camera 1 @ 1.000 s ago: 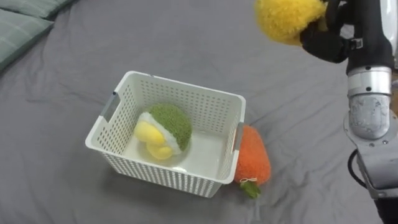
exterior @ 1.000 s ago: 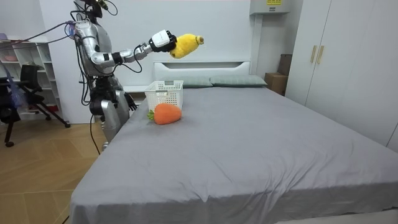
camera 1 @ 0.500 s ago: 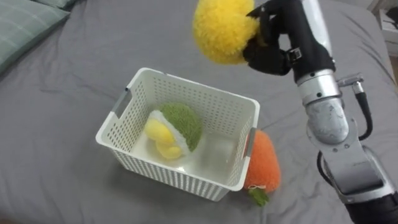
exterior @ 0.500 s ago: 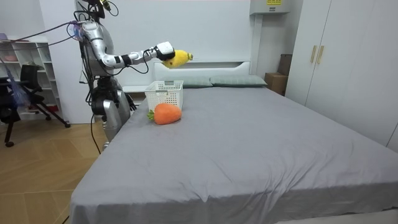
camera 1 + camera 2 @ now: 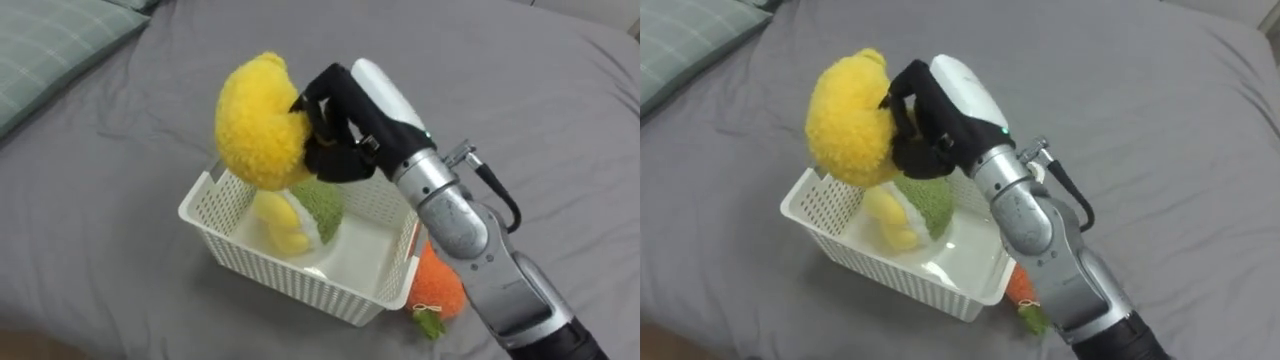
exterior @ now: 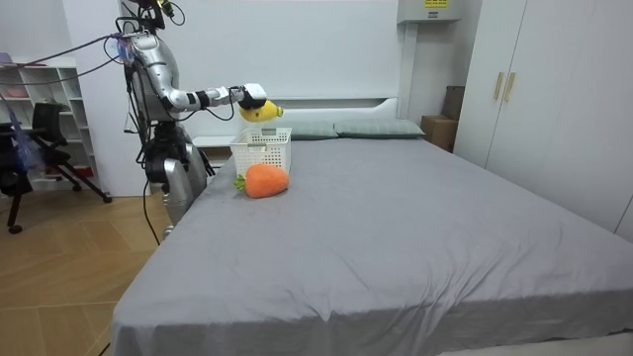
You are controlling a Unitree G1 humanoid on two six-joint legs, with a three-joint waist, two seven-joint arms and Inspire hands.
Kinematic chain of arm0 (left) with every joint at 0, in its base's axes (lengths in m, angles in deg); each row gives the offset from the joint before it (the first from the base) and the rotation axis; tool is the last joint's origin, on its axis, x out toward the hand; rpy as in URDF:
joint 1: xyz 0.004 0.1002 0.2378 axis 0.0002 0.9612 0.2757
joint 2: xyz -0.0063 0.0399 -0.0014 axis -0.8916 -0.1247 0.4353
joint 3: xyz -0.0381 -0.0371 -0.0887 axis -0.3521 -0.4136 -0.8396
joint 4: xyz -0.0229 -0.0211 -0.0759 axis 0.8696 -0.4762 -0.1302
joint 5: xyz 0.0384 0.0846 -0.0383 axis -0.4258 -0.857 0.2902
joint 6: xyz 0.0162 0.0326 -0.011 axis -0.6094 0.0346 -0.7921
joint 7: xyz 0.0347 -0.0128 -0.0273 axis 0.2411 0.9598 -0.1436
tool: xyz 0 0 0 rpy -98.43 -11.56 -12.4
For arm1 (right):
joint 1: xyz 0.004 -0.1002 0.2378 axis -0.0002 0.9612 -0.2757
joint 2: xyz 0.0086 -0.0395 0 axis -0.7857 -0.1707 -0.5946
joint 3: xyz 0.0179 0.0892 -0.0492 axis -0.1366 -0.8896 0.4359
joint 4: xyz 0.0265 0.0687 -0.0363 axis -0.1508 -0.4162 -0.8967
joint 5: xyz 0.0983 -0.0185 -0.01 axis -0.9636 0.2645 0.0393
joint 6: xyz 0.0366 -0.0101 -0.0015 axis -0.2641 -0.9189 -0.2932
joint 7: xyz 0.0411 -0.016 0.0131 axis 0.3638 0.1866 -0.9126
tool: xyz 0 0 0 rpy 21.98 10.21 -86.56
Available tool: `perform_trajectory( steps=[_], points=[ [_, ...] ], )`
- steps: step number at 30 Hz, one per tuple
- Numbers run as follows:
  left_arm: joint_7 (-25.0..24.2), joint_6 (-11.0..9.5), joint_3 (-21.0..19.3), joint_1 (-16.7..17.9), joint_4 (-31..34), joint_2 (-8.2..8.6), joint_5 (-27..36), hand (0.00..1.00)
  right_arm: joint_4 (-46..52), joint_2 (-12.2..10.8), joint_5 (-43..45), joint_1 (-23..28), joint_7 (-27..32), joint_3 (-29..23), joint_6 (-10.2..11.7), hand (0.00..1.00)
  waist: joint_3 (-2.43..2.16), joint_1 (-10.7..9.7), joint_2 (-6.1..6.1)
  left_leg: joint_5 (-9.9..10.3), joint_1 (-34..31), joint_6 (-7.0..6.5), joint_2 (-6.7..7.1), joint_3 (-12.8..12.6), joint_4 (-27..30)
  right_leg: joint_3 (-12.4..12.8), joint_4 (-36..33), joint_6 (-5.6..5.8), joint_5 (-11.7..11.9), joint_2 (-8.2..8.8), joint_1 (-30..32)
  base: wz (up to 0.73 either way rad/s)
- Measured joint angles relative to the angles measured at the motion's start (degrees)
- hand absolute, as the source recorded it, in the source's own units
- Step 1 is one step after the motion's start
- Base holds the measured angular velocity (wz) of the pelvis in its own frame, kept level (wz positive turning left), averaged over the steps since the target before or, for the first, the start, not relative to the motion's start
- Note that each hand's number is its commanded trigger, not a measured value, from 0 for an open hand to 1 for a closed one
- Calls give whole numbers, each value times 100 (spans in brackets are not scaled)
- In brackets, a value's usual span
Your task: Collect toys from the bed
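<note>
- My right hand (image 5: 340,140) is clenched around the yellow plush toy (image 5: 258,122), with the dark fingers curled into its fuzzy side.
- The toy hangs in the air above the far rim of the white basket (image 5: 280,275), over its left half, and I cannot tell whether it brushes the rim.
- The basket sits on the grey bed (image 5: 520,90), by the side edge where I stand and close to the head end.
- Inside the basket lies a green and yellow plush toy (image 5: 322,205), partly hidden behind the one I hold.
- An orange carrot plush (image 5: 445,290) lies on the sheet outside the basket, touching its right-hand short wall, with its green leaves pointing toward me.
- A green checked pillow (image 5: 55,40) lies toward the head end, well apart from the basket.
</note>
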State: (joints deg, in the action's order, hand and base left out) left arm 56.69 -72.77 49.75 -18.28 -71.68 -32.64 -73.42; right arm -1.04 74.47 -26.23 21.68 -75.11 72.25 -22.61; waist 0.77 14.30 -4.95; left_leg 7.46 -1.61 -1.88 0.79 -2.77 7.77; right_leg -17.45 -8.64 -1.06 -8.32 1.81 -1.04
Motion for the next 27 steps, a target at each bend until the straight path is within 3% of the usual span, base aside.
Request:
perform_trajectory(
  steps=[9,14,18,20,21,24,27],
  points=[
    [66,-5,234,-175,-4,-8,30,0,-332,23,125,716,-342,380,-150,100,2,5,5,8,19,-8,-2,-40,-10,63,-2,1,1,0,2,-3],
    [145,-39,238,-201,-38,-9,248,0,-392,45,120,758,-380,363,-194,100,2,-29,6,9,13,-6,-3,-44,-19,84,-4,1,1,-3,3,0],
    [132,-54,240,-174,-36,-8,252,0,-404,36,130,917,-381,329,-159,100,-27,-133,-38,9,-35,-6,-1,-37,-7,67,-3,1,1,0,38,2],
    [134,-54,240,-150,-35,-15,252,0,-404,31,143,1063,-378,262,-108,55,-46,-150,-66,9,-22,-7,0,-48,-2,113,-3,1,1,-6,50,-6],
    [138,-56,242,-138,-35,-19,252,0,-404,34,148,1149,-378,218,-87,20,-54,-159,-80,9,-24,-7,0,-52,-4,140,-3,0,1,-11,56,-5],
    [172,-56,255,-109,-29,-27,253,0,-405,53,149,1216,-370,151,-81,0,-56,-284,-89,9,-24,-7,0,-65,-4,174,-4,1,1,-13,58,-1],
    [249,-66,284,-66,-28,-45,253,0,-405,105,155,1216,-367,133,-77,0,-51,-334,-102,10,-23,-7,-4,-82,-4,209,-5,0,1,-20,61,-2]
  ],
)
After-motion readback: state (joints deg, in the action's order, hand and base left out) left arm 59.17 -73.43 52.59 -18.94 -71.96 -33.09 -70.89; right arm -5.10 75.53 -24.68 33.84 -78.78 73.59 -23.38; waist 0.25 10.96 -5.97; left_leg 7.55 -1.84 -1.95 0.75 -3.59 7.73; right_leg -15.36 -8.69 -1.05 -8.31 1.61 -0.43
